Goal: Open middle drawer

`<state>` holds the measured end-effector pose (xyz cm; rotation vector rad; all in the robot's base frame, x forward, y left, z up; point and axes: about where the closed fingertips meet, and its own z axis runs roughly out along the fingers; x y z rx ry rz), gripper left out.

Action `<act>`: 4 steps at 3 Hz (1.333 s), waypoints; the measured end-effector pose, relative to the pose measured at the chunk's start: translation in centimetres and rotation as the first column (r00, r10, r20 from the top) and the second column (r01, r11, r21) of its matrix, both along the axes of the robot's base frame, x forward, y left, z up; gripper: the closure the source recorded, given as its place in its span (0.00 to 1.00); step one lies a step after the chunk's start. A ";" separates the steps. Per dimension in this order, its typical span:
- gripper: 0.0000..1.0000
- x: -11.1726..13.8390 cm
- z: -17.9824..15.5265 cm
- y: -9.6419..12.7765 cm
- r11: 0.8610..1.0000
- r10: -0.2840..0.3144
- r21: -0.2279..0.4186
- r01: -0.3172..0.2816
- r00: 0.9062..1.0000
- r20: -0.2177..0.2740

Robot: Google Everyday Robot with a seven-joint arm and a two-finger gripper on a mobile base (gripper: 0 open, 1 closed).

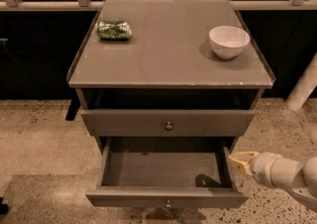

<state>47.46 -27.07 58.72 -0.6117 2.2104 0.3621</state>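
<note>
The middle drawer (166, 197) is pulled far out of the grey-taupe cabinet and shows its plain grey, empty interior (163, 168). A small round knob (168, 203) sits at the centre of its front. My gripper (241, 161) is at the right, just outside the drawer's right side wall, close to its rear corner. It holds nothing that I can see. The top drawer (168, 123), with its own knob, sits above, nearly closed. The lowest drawer is hidden under the open one.
A white bowl (229, 41) stands on the cabinet top at the right and a green can (114, 29) lies at the left. A white post (302, 89) stands to the right. Speckled floor surrounds the cabinet; a dark wall with rails is behind.
</note>
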 end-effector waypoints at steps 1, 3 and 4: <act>0.70 -0.1 -0.6 0.1 1.000 0.003 0.008 -0.003 1.000 -0.013; 0.24 -0.1 -0.6 0.1 1.000 0.003 0.008 -0.003 1.000 -0.013; 0.00 -0.1 -0.6 0.1 1.000 0.003 0.008 -0.003 1.000 -0.013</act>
